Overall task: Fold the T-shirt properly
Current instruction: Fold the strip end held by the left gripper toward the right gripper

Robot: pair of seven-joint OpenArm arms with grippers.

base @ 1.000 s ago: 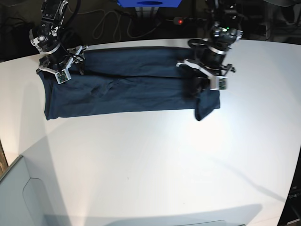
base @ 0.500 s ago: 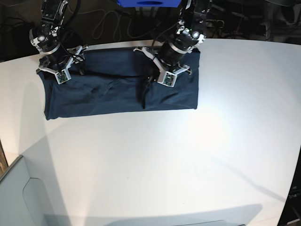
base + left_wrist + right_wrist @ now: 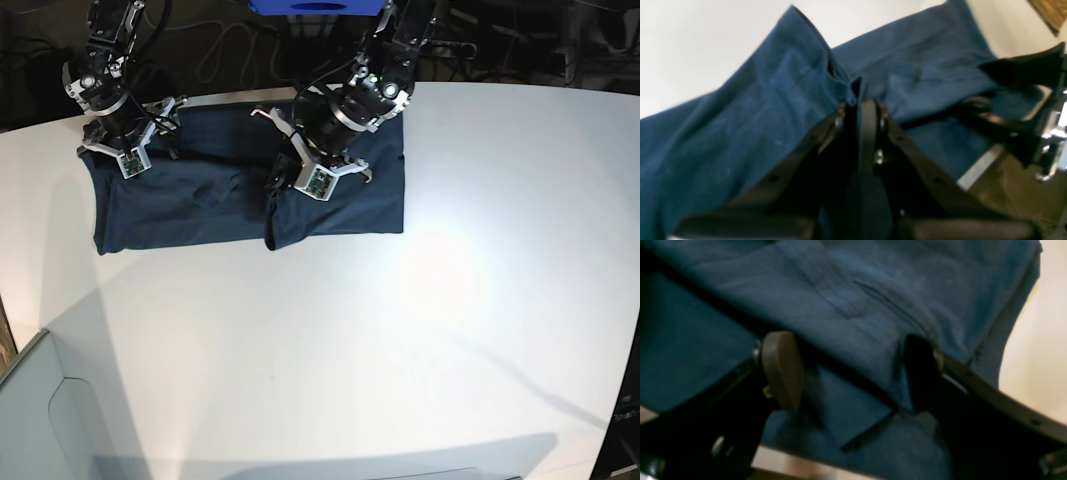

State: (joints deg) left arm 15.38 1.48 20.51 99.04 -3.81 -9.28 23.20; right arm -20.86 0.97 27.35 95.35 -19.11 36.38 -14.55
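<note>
The dark teal-blue T-shirt (image 3: 190, 210) lies as a long band across the far left of the white table (image 3: 350, 350). Its right end is doubled back over the middle. My left gripper (image 3: 285, 185) hangs above that doubled part, shut on a pinched ridge of the T-shirt (image 3: 740, 116); the left wrist view shows the left gripper (image 3: 860, 103) with cloth between its closed fingers. At the shirt's left end, my right gripper (image 3: 125, 140) stands open. In the right wrist view its fingers (image 3: 781, 370) are spread wide over the T-shirt (image 3: 857, 290), and the right gripper (image 3: 853, 370) grips nothing.
A blue box (image 3: 315, 6), loose cables (image 3: 230, 50) and a red light (image 3: 380, 44) sit beyond the table's far edge. A grey panel (image 3: 40, 420) stands at the near left corner. The other arm (image 3: 1023, 116) shows at the right of the left wrist view.
My left gripper has carried the shirt's right end leftward over the middle, so the band is now much shorter. The right arm has not moved.
</note>
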